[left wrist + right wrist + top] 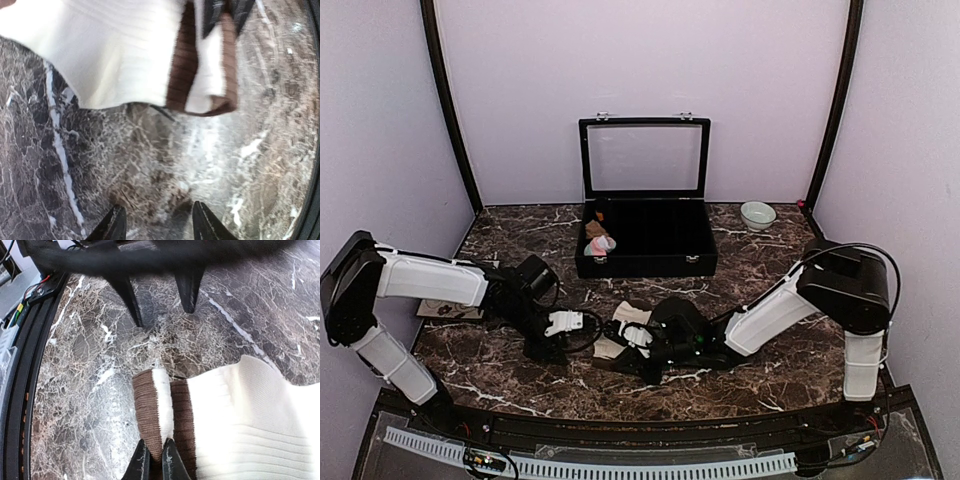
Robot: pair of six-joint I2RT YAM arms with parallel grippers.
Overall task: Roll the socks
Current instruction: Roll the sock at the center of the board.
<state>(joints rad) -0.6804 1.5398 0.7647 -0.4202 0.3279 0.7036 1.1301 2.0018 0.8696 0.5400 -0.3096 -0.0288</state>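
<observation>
From above, the cream sock (628,315) is mostly hidden under the arms, and the pink sock (602,243) is too small to make out. Both wrist views crop the cream sock at their edges, and the body of the left gripper (164,315) is a dark blur.

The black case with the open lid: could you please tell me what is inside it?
In the black case, at its left end, sit a pink sock and a tan-brown bundle. Its front wall hides the near floor.

Sock (632,314) on table (770,270), case (645,266) behind (bowl (757,214) to right)
</observation>
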